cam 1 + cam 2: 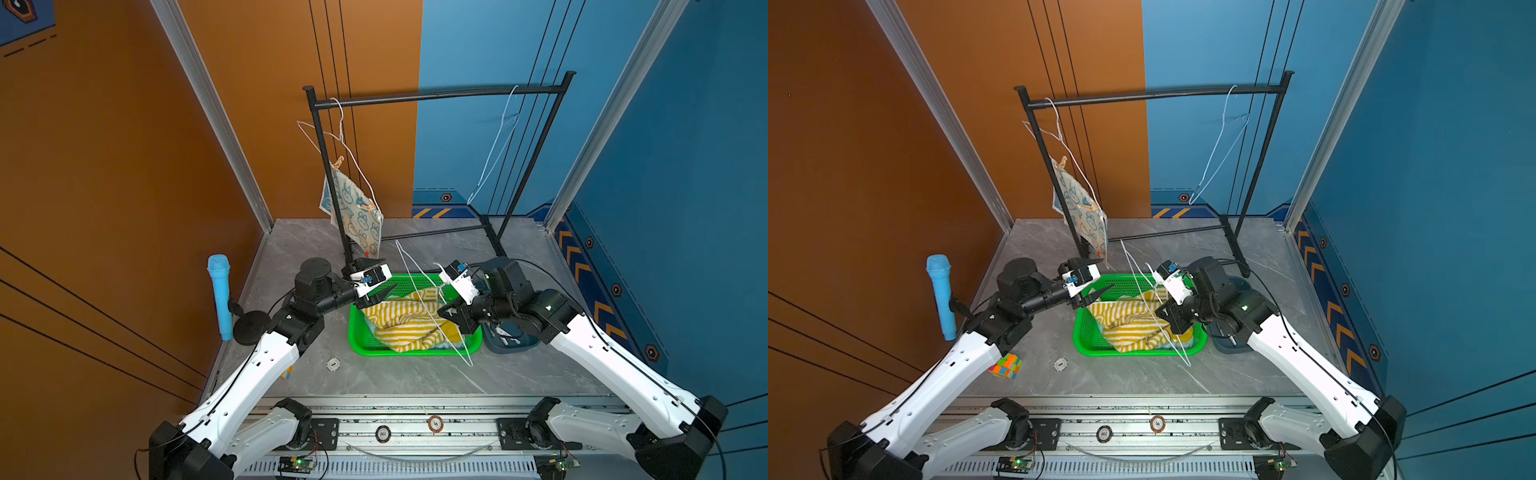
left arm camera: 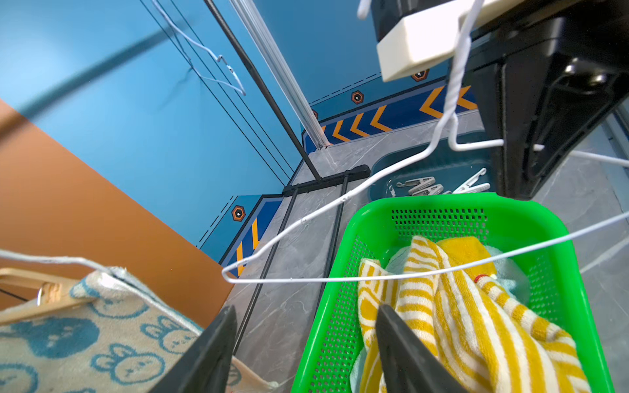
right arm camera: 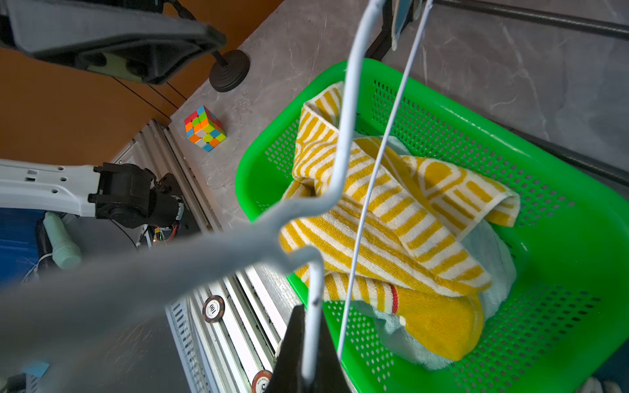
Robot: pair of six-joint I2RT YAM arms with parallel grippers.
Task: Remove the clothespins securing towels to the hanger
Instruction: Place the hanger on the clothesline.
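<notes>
- Grey marble tabletop [image 1: 415,382] fills the middle of both top views, with an orange wall to the left and a blue wall to the right.
- At the back stands a black rack [image 1: 436,96].
- A white wire left hanger [image 1: 341,124] hangs near the rack's left post.
- The bunny towel [image 1: 357,216], cream with blue prints, hangs from that hanger, left of centre.
- An upper clothespin [image 1: 338,163] of tan wood pins the towel's top corner, and a lower clothespin [image 1: 365,203] grips its edge further down.
- A bare hanger [image 1: 498,141] hangs towards the rack's right end.
- The green basket [image 1: 415,353] sits in the centre of the table.
- The striped towel [image 1: 399,328], yellow and white, lies crumpled inside it.
- The pale blue-green towel [image 3: 490,245] lies beneath the striped one.
- The left gripper [image 1: 386,276] hovers over the basket's left rim. Its dark fingers are spread apart with nothing between them.
- The right gripper [image 3: 308,354] is pressed together on the wire of the held hanger [image 2: 292,280]. This hanger slants across above the basket and carries no towel.
- A dark blue tray [image 2: 442,166] sits just right of the basket, largely hidden by the right arm in both top views.
- Loose clothespins [image 2: 422,185] lie in the tray.
- A blue microphone [image 1: 220,295] stands on the left edge of the table.
- A colourful cube [image 1: 1005,365] and a white chip [image 1: 333,364] lie lower left of the basket.
</notes>
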